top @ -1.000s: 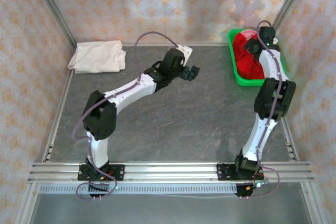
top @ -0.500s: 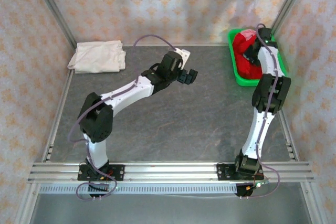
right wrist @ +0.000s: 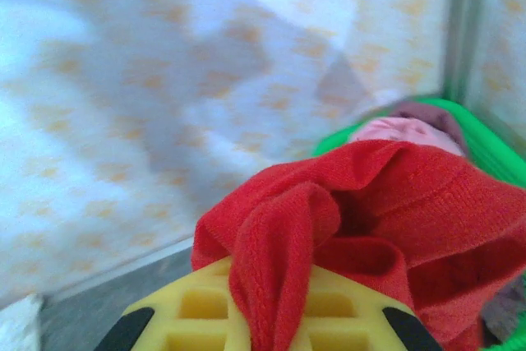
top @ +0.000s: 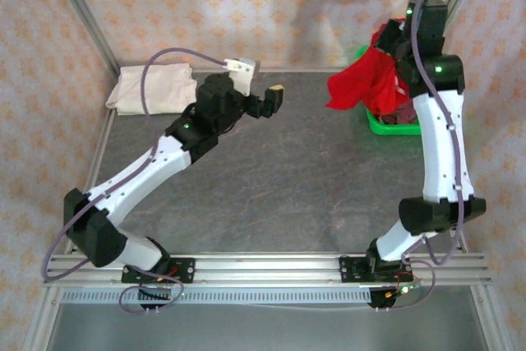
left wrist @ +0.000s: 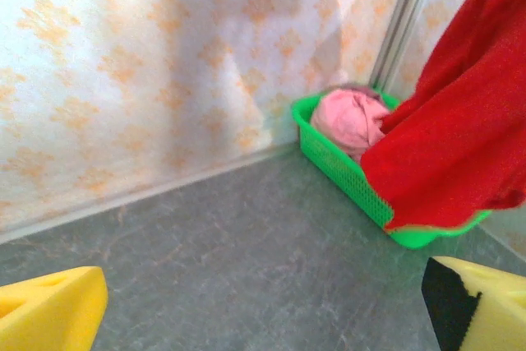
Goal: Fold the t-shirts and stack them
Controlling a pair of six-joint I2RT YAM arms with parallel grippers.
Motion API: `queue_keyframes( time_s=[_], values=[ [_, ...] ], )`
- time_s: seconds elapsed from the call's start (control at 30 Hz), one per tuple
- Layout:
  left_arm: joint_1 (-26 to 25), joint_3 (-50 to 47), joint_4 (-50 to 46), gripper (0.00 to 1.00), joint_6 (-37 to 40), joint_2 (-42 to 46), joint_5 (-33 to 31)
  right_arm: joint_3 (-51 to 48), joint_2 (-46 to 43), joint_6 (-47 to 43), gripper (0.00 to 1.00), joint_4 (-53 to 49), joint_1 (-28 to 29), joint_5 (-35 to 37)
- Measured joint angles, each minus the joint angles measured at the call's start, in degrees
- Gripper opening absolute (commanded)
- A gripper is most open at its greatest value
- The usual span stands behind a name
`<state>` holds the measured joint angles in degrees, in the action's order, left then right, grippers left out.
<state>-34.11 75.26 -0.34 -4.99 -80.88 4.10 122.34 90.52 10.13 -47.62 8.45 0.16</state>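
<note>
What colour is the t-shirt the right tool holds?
Bright red t-shirt, clearest in the top external view.

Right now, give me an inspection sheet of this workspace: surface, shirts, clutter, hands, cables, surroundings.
Surface: grey table, mottled, no spills seen.
Job's things: red t-shirt hanging from the right hand above the green tray; cream-white t-shirt folded at the far left corner; pink t-shirt bunched in the tray, a maroon one beside it.
Clutter: nothing seen.
Hands: left hand open, holding nothing, above the table; right hand shut on the red t-shirt.
Cables: purple cable arcs over the left arm; second cable runs along the right arm.
Surroundings: patterned walls, metal frame posts.
</note>
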Motion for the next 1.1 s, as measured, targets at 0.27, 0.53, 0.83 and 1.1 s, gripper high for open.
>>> queue_keyframes(
  time_s=[0.27, 0.53, 0.83, 1.1],
  values=[
    [3.56, -12.66, 3.1, 1.0, -0.09, 12.2, -0.07, -10.8, -11.63, -2.08, 0.0, 7.8, 19.89, 1.79],
    [7.17, -20.85, 3.19, 1.0, -0.09, 20.44, -1.42, -21.75, -10.93, 0.22, 0.0, 16.24, 24.83, -3.85],
    [7.28, -29.27, 5.38, 1.0, 0.02, 16.31, -1.62, -23.61, 3.37, 7.72, 0.56, 22.93, 20.59, -15.21],
    [7.52, -30.58, 5.38, 0.95, 0.37, 3.72, 2.36, -30.64, 12.94, 13.49, 0.68, 25.14, 9.01, -15.37]
  ],
)
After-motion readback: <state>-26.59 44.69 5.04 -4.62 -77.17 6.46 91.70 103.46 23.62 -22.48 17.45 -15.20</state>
